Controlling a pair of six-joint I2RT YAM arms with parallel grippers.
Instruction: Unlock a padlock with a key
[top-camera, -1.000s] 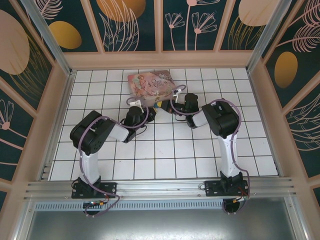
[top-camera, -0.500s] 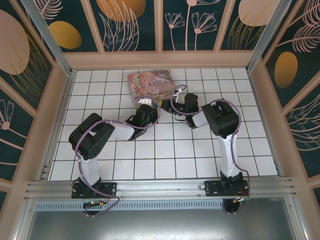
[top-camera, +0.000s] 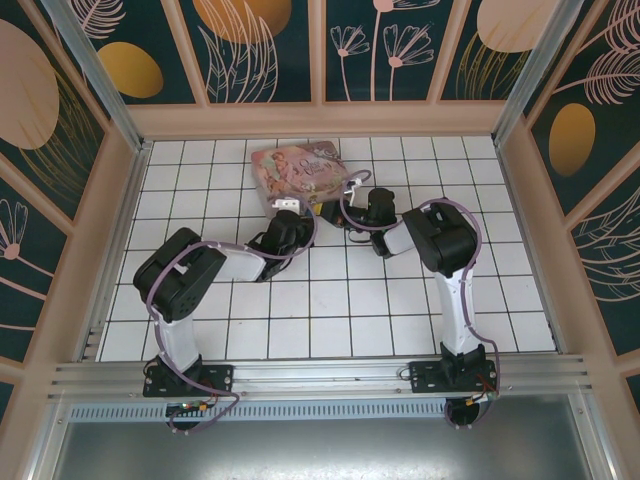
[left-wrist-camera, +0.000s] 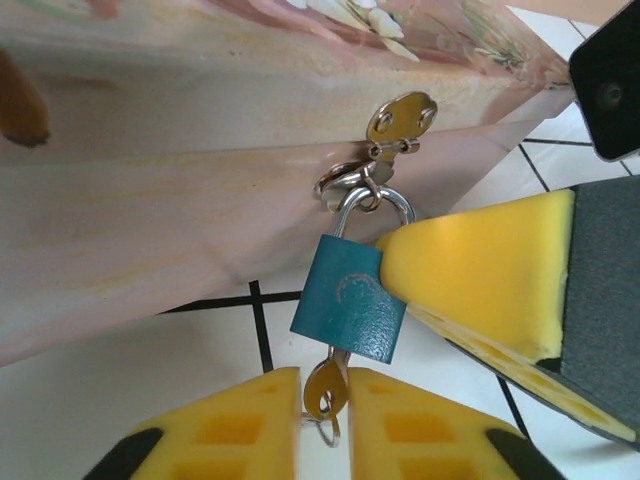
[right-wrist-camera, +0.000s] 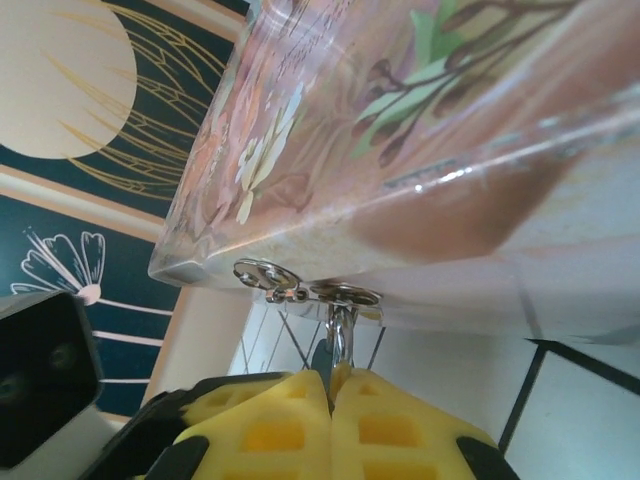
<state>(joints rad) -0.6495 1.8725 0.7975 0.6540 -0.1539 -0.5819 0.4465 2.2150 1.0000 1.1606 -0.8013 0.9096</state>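
A small blue padlock (left-wrist-camera: 350, 310) hangs by its silver shackle from the hasp (left-wrist-camera: 400, 115) of a pink floral tin (left-wrist-camera: 180, 170). The key (left-wrist-camera: 328, 392) sticks out of the padlock's underside, its ring dangling below. My left gripper (left-wrist-camera: 323, 376) sits round the key head with its yellow pads slightly apart and a sliver of gap beside the key. My right gripper (right-wrist-camera: 332, 378) is shut beside the padlock (right-wrist-camera: 322, 360), just under the shackle (right-wrist-camera: 340, 335). One of its pads (left-wrist-camera: 480, 270) presses against the lock's right side. In the top view both grippers meet at the tin's near edge.
The tin (top-camera: 298, 170) lies on the white tiled floor toward the back, left of centre. The two wrists crowd together in front of it, the left gripper (top-camera: 300, 214) beside the right gripper (top-camera: 340, 206). Wooden walls (top-camera: 320, 120) enclose the floor on three sides.
My left arm has turned its wrist, and its jaws have parted from shut to slightly open around the key. The tin has shifted a little. The right arm has not moved.
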